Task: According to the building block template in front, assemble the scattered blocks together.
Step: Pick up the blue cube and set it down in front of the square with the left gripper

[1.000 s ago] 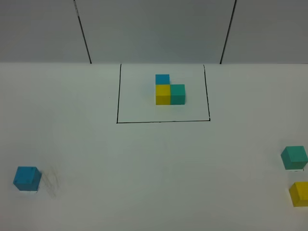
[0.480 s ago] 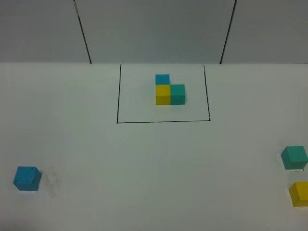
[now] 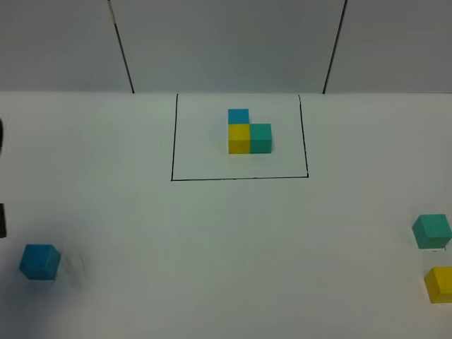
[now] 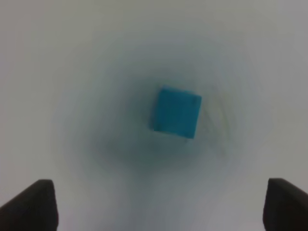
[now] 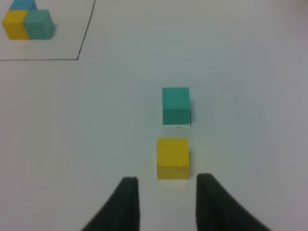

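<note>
The building block template (image 3: 248, 133), three matte cubes joined in an L inside a thin black drawn rectangle (image 3: 240, 179), is the pattern to copy. The loose sky-blue matte cube (image 3: 39, 261) lies well apart from the template, towards its near left. The left gripper (image 4: 157, 204) hangs over it with jaws released wide, probably to straddle it. Well apart to the template's near right lie the teal-green matte cube (image 3: 431, 231) and, just in front of it, the yellow matte cube (image 3: 439, 284). The right gripper (image 5: 167, 180), jaws parted and empty, lines up on the yellow one.
</note>
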You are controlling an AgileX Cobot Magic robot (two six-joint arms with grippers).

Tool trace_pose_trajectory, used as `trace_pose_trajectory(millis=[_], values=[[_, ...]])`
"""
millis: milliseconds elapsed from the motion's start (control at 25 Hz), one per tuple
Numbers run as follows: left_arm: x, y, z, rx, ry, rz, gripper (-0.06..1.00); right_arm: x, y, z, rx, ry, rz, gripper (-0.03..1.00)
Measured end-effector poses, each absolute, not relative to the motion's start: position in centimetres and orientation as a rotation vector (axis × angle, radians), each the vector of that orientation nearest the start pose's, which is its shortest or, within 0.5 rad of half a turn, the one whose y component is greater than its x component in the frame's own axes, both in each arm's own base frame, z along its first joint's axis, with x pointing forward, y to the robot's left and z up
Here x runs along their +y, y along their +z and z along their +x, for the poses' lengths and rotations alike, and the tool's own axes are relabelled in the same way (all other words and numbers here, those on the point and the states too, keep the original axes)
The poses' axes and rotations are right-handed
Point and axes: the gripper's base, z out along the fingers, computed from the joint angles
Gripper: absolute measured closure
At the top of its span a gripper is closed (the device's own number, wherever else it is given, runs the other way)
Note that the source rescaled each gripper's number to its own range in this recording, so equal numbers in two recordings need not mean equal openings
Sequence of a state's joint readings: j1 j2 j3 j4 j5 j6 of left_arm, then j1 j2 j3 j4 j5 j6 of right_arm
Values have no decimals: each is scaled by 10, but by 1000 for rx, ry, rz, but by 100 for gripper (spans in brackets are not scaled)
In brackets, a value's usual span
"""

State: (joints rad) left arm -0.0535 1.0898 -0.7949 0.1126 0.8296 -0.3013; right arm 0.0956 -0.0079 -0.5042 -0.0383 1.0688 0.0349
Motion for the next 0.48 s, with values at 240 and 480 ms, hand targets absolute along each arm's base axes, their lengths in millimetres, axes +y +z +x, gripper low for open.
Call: trace_pose_trajectory(millis=[240,480], values=[[-8,234,242,2723,9,-220,11,-4,278,-7,2039,36,-60,97],[-9,201,263,2782,13,-209,14,-4,278,-7,2039,36,-60,97]])
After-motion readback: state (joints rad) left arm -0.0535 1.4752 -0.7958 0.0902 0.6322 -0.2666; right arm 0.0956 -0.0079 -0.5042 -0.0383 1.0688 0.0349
